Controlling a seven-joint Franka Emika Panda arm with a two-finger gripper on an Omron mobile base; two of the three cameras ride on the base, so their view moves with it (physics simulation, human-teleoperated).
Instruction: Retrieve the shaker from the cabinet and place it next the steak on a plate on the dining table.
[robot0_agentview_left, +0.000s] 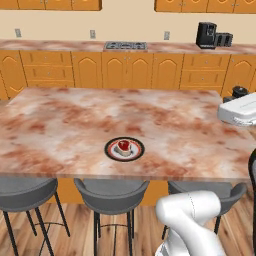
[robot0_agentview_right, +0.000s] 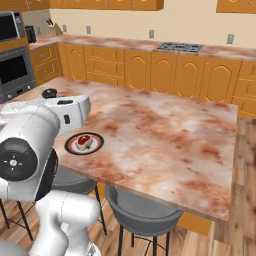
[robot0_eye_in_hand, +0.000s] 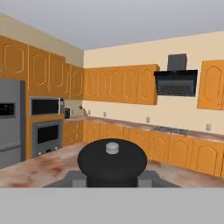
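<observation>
- Even, bright, flat rendered light; no visible source.
- Soft faint shadow rings the plate at frame centre.
- No glare or motion blur.
- Edges look slightly soft and pixelated; textures coarse.

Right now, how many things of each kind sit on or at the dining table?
White plate with dark rim: 1
Steak: 1
Grey stools: 3
Total: 5
</observation>
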